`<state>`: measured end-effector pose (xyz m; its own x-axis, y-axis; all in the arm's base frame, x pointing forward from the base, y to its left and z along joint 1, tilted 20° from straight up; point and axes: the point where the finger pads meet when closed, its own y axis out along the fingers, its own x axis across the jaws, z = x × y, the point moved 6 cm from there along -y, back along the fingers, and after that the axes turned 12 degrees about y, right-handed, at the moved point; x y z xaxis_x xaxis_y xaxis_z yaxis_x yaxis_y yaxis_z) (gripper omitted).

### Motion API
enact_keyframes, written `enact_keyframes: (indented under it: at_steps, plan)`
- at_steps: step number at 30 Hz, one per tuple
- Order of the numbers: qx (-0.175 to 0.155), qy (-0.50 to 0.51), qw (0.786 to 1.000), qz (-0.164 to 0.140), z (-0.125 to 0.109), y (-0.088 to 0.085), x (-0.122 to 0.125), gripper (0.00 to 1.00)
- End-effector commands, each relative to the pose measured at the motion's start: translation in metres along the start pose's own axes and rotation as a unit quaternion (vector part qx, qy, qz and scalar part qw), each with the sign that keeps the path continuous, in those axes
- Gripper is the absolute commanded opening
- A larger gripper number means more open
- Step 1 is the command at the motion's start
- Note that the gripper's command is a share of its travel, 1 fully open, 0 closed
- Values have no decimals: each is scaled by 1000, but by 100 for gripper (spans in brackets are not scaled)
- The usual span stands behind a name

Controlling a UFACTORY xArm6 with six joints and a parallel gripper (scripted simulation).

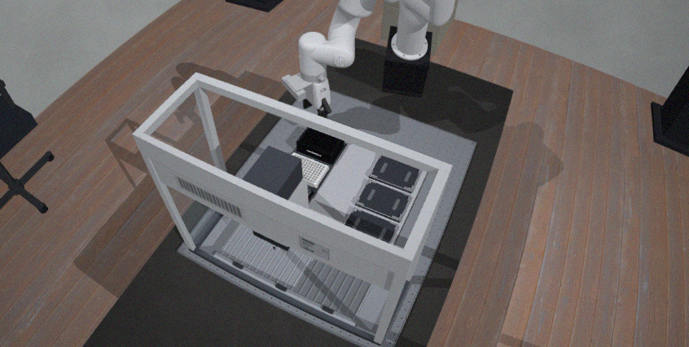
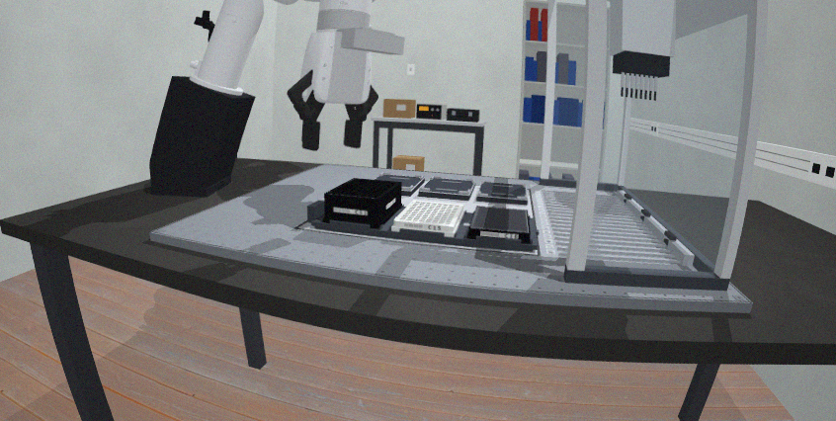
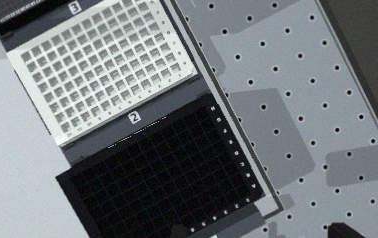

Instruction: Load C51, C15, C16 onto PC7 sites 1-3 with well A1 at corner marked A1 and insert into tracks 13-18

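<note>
The carrier PC7 (image 2: 420, 232) lies on the apron in front of the rails. It carries the black deep-well block C51 (image 2: 362, 201), the white 96-well plate C15 (image 2: 429, 214) and the dark 384-well plate C16 (image 2: 499, 222) in a row. In the wrist view I see the block (image 3: 163, 175), the white plate (image 3: 103, 65) and a corner of the dark plate (image 3: 13, 7), with site marks 2 and 3 between them. My gripper (image 2: 330, 126) (image 1: 322, 106) is open and empty. It hangs well above the apron, just past the block's end of the carrier, toward the arm's base.
Three empty nests (image 2: 447, 186) stand in a row beside the apron (image 1: 383, 199). The ribbed rails (image 2: 608, 225) lie under the white instrument frame (image 1: 293, 219). A pipetting head (image 2: 639, 26) hangs above the rails. The frame's posts stand close to the carrier's far end.
</note>
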<state>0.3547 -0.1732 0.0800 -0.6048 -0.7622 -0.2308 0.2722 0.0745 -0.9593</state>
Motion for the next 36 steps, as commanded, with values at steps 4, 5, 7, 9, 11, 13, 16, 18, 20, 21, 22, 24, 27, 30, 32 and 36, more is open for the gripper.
enact_keyframes:
  at_steps: [4, 5, 7, 9, 11, 13, 16, 18, 20, 21, 22, 24, 27, 30, 32, 36]
  plan:
    - [20, -138, 990, 21, -41, 0, 6, 82]
    - [21, -154, 988, 20, -46, 0, 7, 82]
    - [21, -187, 982, 20, -56, 1, 8, 82]
    - [21, -187, 982, 20, -56, 1, 8, 82]
    - [22, -220, 975, 19, -66, 1, 9, 82]
    - [22, -238, 971, 19, -66, 1, 9, 82]
    - [22, -238, 971, 19, -66, 1, 9, 82]
    - [22, -238, 971, 19, -66, 1, 9, 82]
    - [22, -238, 971, 19, -66, 1, 9, 82]
    - [22, -238, 971, 19, -66, 1, 9, 82]
    - [22, -238, 971, 19, -66, 1, 9, 82]
    - [22, -238, 971, 19, -66, 1, 9, 82]
    - [22, -238, 971, 19, -66, 1, 9, 82]
    - [22, -238, 971, 19, -66, 1, 9, 82]
    - [22, -238, 971, 19, -66, 3, 9, 82]
    - [22, -238, 971, 19, -66, 9, 9, 82]
